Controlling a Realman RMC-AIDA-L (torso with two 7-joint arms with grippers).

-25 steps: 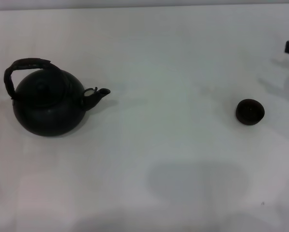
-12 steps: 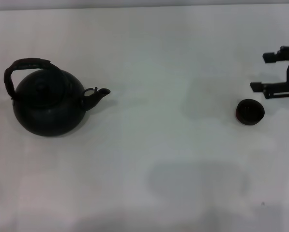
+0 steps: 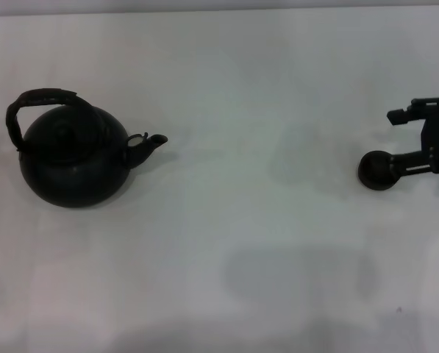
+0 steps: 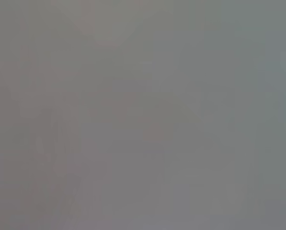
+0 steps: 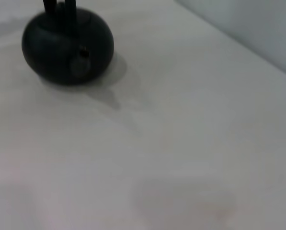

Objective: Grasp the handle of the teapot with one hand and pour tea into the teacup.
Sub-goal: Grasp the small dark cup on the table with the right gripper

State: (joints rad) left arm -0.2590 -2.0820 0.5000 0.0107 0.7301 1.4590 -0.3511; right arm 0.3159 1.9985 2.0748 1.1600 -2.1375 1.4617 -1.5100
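two dark vessels sit on the plain white tabletop (image 3: pixel 234 220), well apart from each other. on the robot's left stands the large, round, squat blackish-green teapot (image 3: pixel 72 163), upright with its lid on. its arched overhead handle (image 3: pixel 35 103), wrapped in brownish-black cord, rises over the lid and leans slightly toward the far left. the short stubby spout (image 3: pixel 147 144) points toward the robot's right, toward the other vessel. nothing touches the teapot.

on the robot's right sits the tiny round black handleless teacup (image 3: pixel 375 170), low and bowl-like, upright on the table.

the right gripper (image 3: pixel 392 140) reaches in from the right edge of the head view. its two black fingers (image 3: pixel 404 114) are spread apart, one lying farther from the robot above the teacup's far side, the other crossing over the teacup's near right part. whether that nearer finger touches the cup or merely hangs above it cannot be told. the claw holds nothing.

the right wrist view looks across the table at the teapot (image 5: pixel 68 45) from the spout side, with the two uprights of the handle (image 5: pixel 59 5) cut off by the frame and a soft shadow beside the pot.

the left wrist view shows only a flat grey blur, and the left gripper appears in no view.
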